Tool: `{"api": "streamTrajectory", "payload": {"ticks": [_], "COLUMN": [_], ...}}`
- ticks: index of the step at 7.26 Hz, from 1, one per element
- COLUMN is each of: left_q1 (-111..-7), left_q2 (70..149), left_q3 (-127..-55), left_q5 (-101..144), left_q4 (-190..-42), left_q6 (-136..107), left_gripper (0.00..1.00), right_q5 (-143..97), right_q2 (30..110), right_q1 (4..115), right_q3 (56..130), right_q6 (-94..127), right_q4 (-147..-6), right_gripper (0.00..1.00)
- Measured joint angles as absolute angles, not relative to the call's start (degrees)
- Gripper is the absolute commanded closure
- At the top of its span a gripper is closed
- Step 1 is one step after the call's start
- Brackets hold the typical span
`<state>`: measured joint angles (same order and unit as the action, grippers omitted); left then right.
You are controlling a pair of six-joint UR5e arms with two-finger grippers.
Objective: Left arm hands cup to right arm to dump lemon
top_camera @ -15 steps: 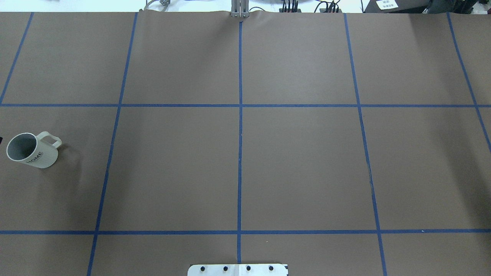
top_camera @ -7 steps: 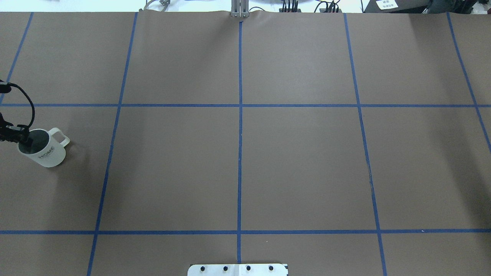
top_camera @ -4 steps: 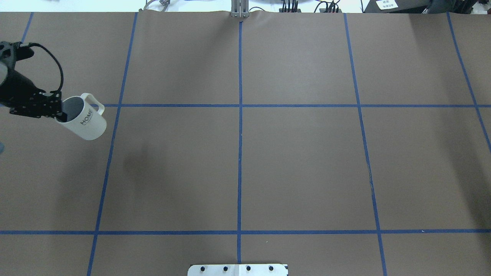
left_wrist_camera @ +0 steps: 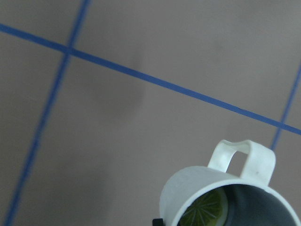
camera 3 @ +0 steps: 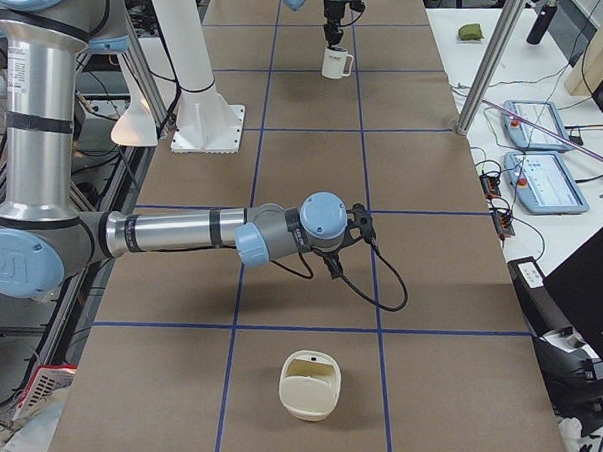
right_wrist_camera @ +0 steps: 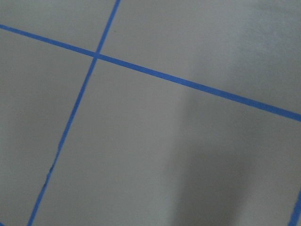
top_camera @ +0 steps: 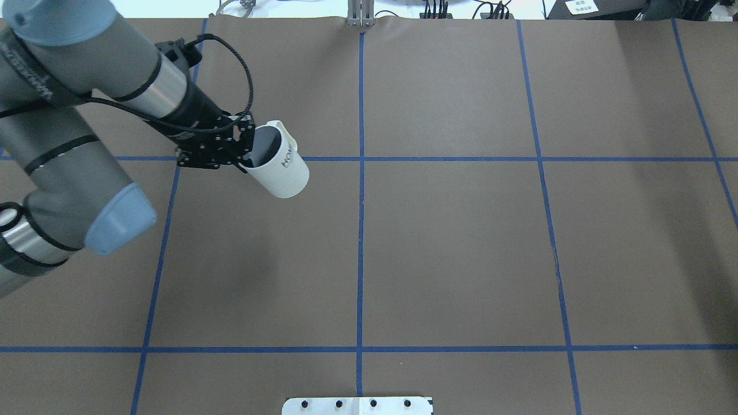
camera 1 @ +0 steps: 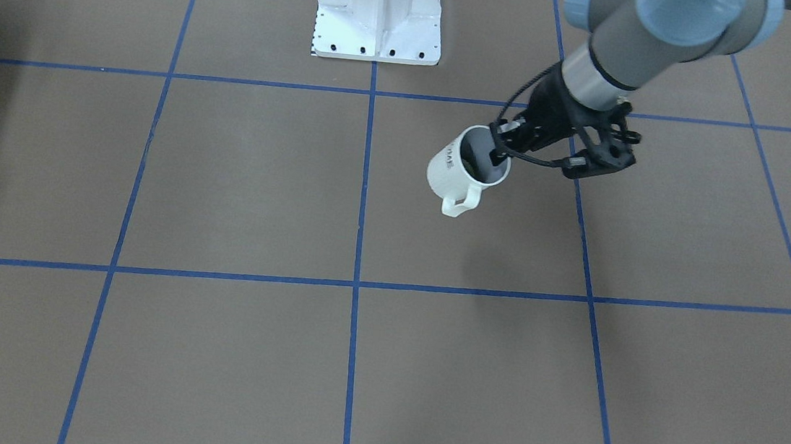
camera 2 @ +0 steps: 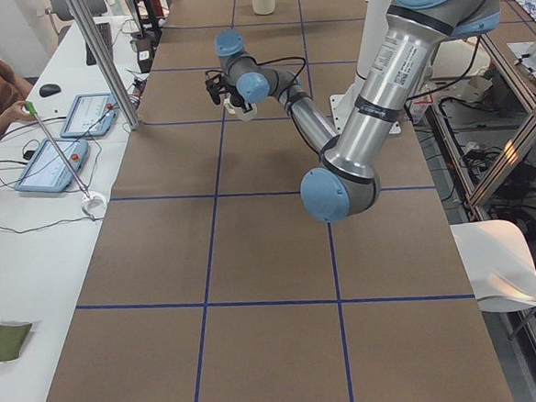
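Note:
My left arm holds the white-cream cup in the air, tilted, over the blue tape line left of the table's middle. My left gripper is shut on the cup's rim, one finger inside the mouth. The cup also shows in the front view with the left gripper, handle pointing to the operators' side. In the left wrist view the yellow-green lemon slice lies inside the cup. My right arm hovers over the table's right end; its gripper is open.
A cream container stands on the table's right end, near the right arm. The white robot base plate sits at the table's near edge. Blue tape lines grid the brown table. Operators' tablets lie beyond the far edge.
The cup stood on the table at the far left. My left gripper closed on its rim, lifted it and carried it right and away from the robot, toward the middle.

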<state>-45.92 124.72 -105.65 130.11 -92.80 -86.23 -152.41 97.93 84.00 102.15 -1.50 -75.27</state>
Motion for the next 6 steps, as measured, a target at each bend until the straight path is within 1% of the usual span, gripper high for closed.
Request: {"api": "streamTrajectory", "payload": {"ticks": [2, 4, 5, 6], "left_q1": [-41.12, -39.40, -39.15, -39.07], "left_q2": [137.72, 145.69, 148.96, 151.84], "left_q3": [-98.19, -89.82, -85.43, -81.33], "left_q5": [125.48, 123.58, 123.00, 122.75], "left_q4": [-86.85, -85.19, -85.00, -84.94], "left_q6": [-91.72, -94.07, -94.64, -95.63], "left_gripper": [1.00, 1.00, 1.00, 1.00], "right_q5": [-153.66, -152.65, -150.66, -147.42], "right_q2": [93.71, 88.22, 84.64, 81.27], "right_q1": [82.12, 80.02, 78.13, 75.20], "right_q3": [103.58, 105.37, 106.30, 107.82], "right_q6": [-1.19, 2.23, 7.55, 13.03], "right_q4": [-75.18, -75.15, -75.15, -75.14], "right_gripper": [0.01, 0.06, 0.05, 0.02]}}
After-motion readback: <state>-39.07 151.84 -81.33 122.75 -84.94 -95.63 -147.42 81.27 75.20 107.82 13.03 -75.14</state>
